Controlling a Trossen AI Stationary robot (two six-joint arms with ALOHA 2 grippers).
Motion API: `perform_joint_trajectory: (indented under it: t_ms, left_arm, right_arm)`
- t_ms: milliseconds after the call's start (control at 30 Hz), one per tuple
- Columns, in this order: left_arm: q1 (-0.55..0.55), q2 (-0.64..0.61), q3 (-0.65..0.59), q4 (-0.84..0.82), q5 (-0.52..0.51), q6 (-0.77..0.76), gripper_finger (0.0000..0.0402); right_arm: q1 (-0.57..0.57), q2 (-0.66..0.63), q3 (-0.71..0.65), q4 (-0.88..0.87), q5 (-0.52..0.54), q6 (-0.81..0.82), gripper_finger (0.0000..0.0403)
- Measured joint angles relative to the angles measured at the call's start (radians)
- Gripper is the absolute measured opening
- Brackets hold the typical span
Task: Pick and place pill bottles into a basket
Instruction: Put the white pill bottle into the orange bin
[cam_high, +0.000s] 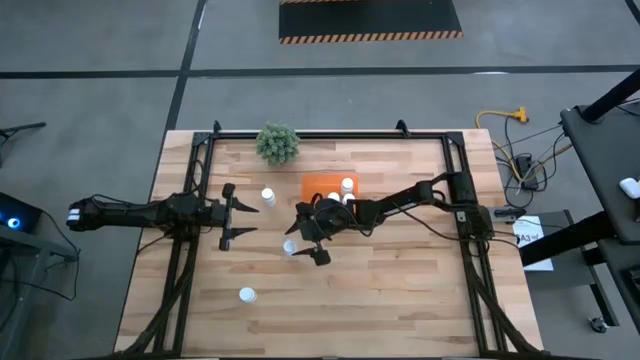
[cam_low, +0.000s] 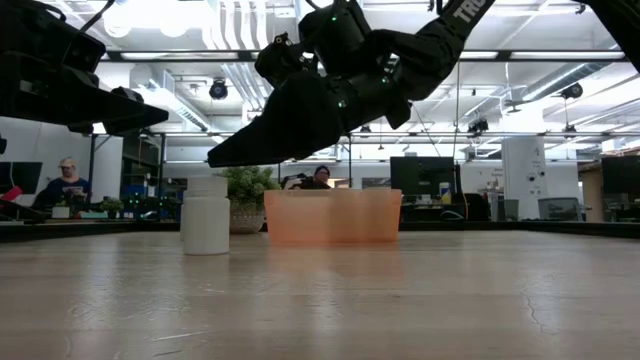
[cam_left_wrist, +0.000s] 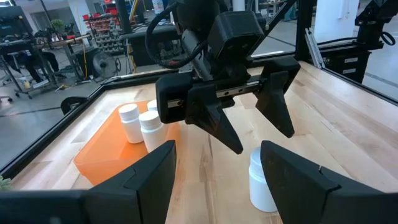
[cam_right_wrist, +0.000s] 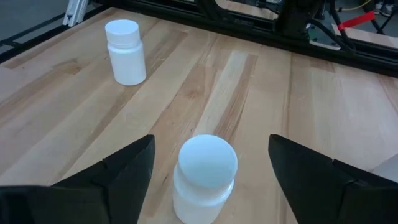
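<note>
Between the spread fingers of the right gripper (cam_right_wrist: 208, 165) stands a pill bottle (cam_right_wrist: 205, 177), upright on the wooden table (cam_high: 400, 290); the fingers flank it without touching, and the picture's edge cuts off its base in the right wrist view. From above, this bottle (cam_high: 289, 247) shows between the gripper's fingers. Just behind that gripper sits the orange basket (cam_high: 318, 185), the arm crossing its near side, with three bottles (cam_high: 347, 185) showing inside; the left wrist view shows two of them clearly (cam_left_wrist: 129, 121) and only a sliver of a third.

Another bottle (cam_high: 268, 197) stands between the two grippers, toward the far side, near the green plant (cam_high: 277, 143). One more (cam_high: 247, 294) stands well apart, on the near side of the table.

Facing the right gripper, the left gripper (cam_high: 240, 216) hovers with fingers apart, holding nothing. People sit in the blurred room beyond.
</note>
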Motion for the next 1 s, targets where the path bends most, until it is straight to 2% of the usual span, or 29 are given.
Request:
perform_joint_trajectory:
  t_ms: [267, 700, 833, 1000]
  left_arm:
    - [0.0, 0.002, 0.0, 0.001, 0.0, 0.0, 0.0217]
    - [0.0, 0.005, 0.0, 0.007, 0.0, 0.0, 0.0217]
    - [0.0, 0.006, 0.0, 0.007, 0.0, 0.0, 0.0217]
    - [0.0, 0.006, 0.0, 0.007, 0.0, 0.0, 0.0217]
  right_arm:
    - [0.0, 0.09, 0.034, 0.034, -0.031, 0.004, 0.0296]
    - [-0.004, 0.095, 0.047, 0.034, -0.037, 0.004, 0.0272]
    - [-0.004, 0.096, 0.047, 0.026, -0.037, 0.017, 0.0249]
    - [-0.004, 0.096, 0.047, 0.025, -0.037, 0.027, 0.0193]
